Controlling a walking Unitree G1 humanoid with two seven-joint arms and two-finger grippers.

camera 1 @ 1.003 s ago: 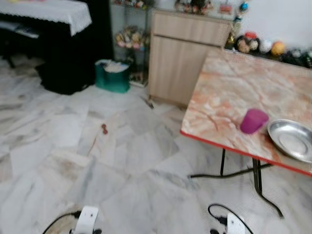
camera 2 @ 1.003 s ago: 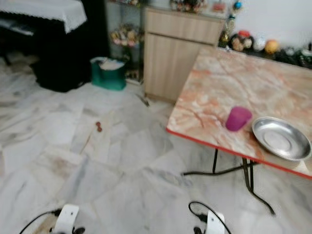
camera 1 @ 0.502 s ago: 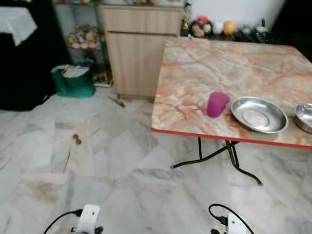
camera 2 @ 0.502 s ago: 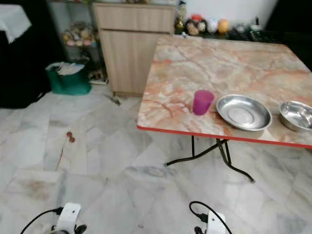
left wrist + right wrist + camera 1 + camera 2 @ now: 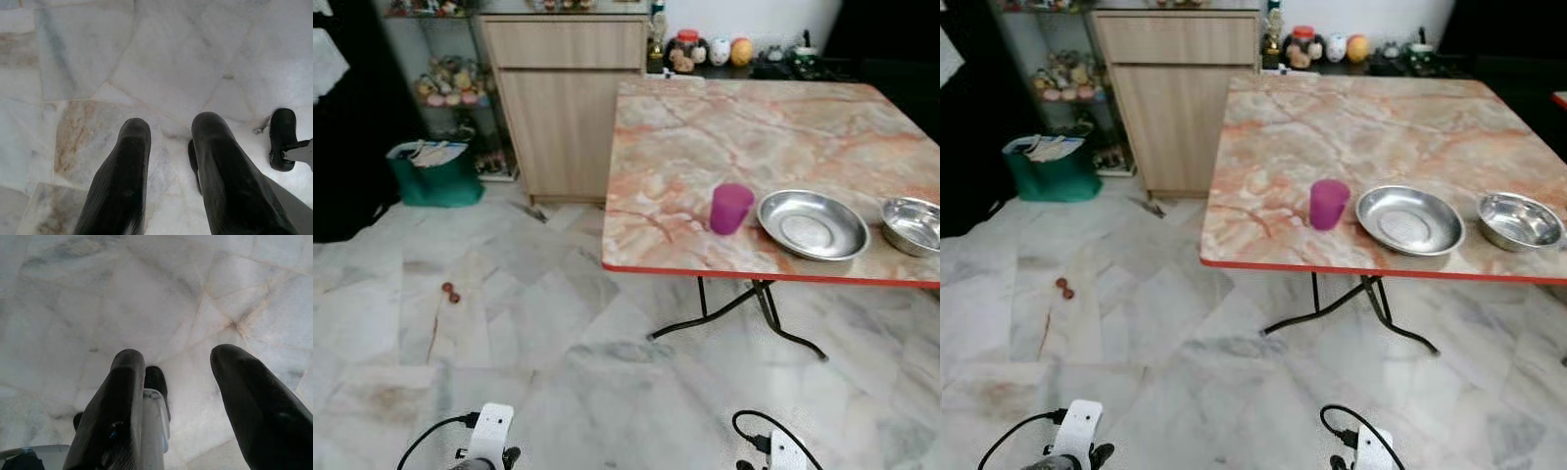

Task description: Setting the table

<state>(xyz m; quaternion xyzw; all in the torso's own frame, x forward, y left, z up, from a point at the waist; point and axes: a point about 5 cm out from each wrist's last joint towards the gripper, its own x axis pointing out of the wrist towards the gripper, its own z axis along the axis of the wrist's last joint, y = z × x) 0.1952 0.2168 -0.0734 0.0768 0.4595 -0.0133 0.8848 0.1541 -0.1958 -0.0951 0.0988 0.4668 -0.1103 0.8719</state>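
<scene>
Purple cup (image 5: 731, 208), steel plate (image 5: 813, 224), bowl (image 5: 913, 224) on table (image 5: 705, 127), wrist views marble floor (image 5: 161, 63)

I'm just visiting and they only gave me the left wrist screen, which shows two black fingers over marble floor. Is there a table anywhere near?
Observer: Yes, a marble-patterned table stands ahead, to the robot's right.
Operator: Anything on it?
Observer: A purple cup, with a steel plate beside it and a steel bowl further right.
Operator: Is the other gripper busy?
Observer: No, the right gripper hangs open over the floor, holding nothing.
</scene>
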